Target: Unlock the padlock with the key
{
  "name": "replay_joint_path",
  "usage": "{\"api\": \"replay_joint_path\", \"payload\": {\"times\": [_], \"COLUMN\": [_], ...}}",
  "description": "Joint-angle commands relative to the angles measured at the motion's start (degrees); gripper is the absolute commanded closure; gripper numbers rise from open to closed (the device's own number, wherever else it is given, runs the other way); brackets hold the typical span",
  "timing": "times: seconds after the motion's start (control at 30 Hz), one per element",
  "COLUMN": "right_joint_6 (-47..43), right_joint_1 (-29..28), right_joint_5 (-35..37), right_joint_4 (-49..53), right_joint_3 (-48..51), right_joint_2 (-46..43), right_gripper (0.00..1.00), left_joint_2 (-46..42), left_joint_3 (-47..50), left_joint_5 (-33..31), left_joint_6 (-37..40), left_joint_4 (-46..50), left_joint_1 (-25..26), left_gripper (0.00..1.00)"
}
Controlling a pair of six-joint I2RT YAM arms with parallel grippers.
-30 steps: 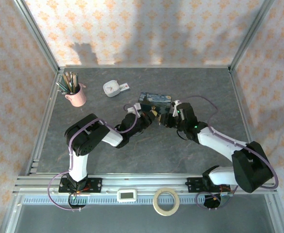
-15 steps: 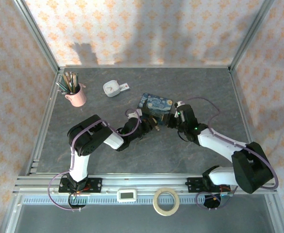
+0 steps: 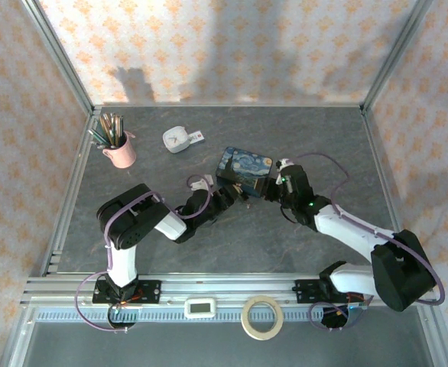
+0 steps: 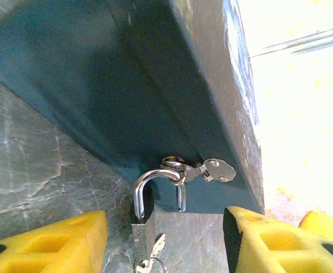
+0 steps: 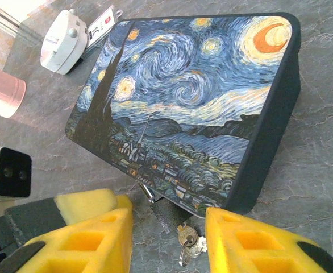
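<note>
**A:** so what's different from a second ago?

**B:** two things; the blue tin (image 3: 245, 167) was up on its edge between the arms and now lies flat on the counter (image 5: 325, 148), painting up; and the left pincer (image 4: 161, 244) has let go, going from clamped shut to roughly half open, and it's backed off a little

**A:** good or bad for the unlocking?

**B:** looks fine to me; the padlock (image 4: 142, 242) hangs from the ring at the tin's front edge and rests on the counter, with the key (image 5: 187, 242) stuck in its bottom end; one leg of the shackle (image 4: 149, 177) seems to be out of the body, so I'd guess it's popped already, can't swear to it

**A:** anything gripped right now?

**B:** nope; the left pincer's yellow pads (image 4: 47, 242) sit either side of the padlock without touching it; the right pincer (image 5: 166, 233) is partly open too, a bit wider than before, poised above and short of padlock and key and holding nothing
</note>
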State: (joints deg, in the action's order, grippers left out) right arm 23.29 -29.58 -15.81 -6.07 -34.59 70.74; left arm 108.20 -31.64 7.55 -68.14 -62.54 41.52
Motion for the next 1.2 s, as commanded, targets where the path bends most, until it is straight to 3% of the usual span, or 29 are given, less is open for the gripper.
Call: {"api": "replay_joint_path", "payload": {"times": [0.0,0.23,0.47,0.6,0.83,1.17], "right_joint_6": [-1.4,-7.3,-11.8,-12.5,-14.4,-18.3], "right_joint_1": [-1.5,-11.8,-19.9,-21.5,-21.7,-21.8], "right_joint_5": [0.8,6.7,22.7,29.6,35.7,36.6], "right_joint_4": [-0.8,9.0,25.4,29.7,31.4,26.9], "right_joint_3": [0.3,-6.3,-21.1,-26.6,-30.3,-30.8], "right_joint_2": [-1.1,5.9,22.0,28.0,32.7,37.4], "right_gripper": [0.62,0.59,0.47,0.46,0.46,0.52], "left_joint_2": [-1.9,-7.5,-15.6,-18.5,-18.7,-17.2], "left_joint_3": [1.7,5.9,7.0,6.9,8.0,9.2], "left_joint_5": [-2.2,-2.8,-4.1,-5.2,-4.7,-3.2], "left_joint_6": [-1.8,-2.4,2.3,4.1,3.8,2.2], "left_joint_4": [-3.8,-3.9,2.9,5.4,4.1,1.1], "left_joint_1": [-0.9,-6.1,-11.9,-12.9,-13.6,-13.7], "left_gripper": [0.46,0.46,0.45,0.45,0.45,0.45]}}
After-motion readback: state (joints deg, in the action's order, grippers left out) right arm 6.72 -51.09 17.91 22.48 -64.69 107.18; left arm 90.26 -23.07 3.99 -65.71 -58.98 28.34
